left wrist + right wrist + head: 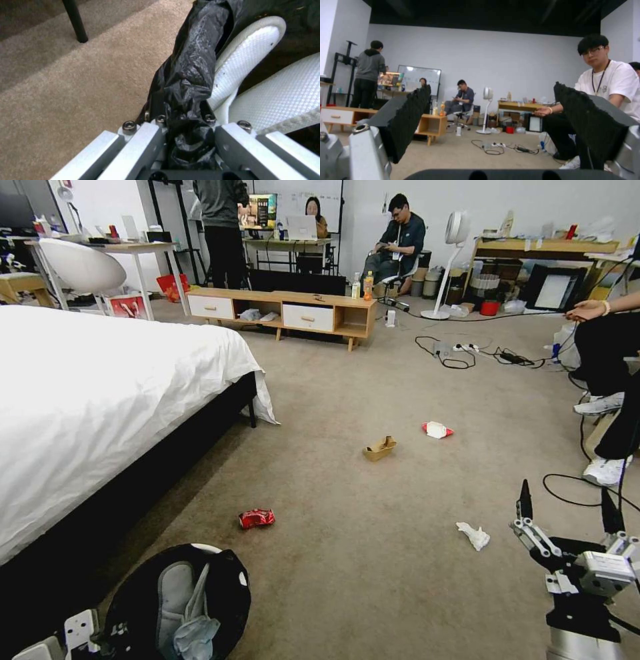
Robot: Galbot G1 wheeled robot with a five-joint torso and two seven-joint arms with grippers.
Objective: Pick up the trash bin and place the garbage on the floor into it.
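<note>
Carpet-side, left gripper pinches trash bin; right gripper gapes.

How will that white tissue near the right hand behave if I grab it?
The crumpled white tissue is probably very light and floppy, and would squash flat between the right hand's closing fingers. It lies low on the carpet, so a shallow pinch may miss or drag it.

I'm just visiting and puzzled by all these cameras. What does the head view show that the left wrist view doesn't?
Head view alone: litter on the floor, namely a crushed red can, tan cardboard, a red-and-white packet and a white tissue, plus the open right end effector held above the carpet.

Left wrist view alone: the left end effector clamped on the bin's black bag.

Both: the trash bin and beige carpet.
</note>
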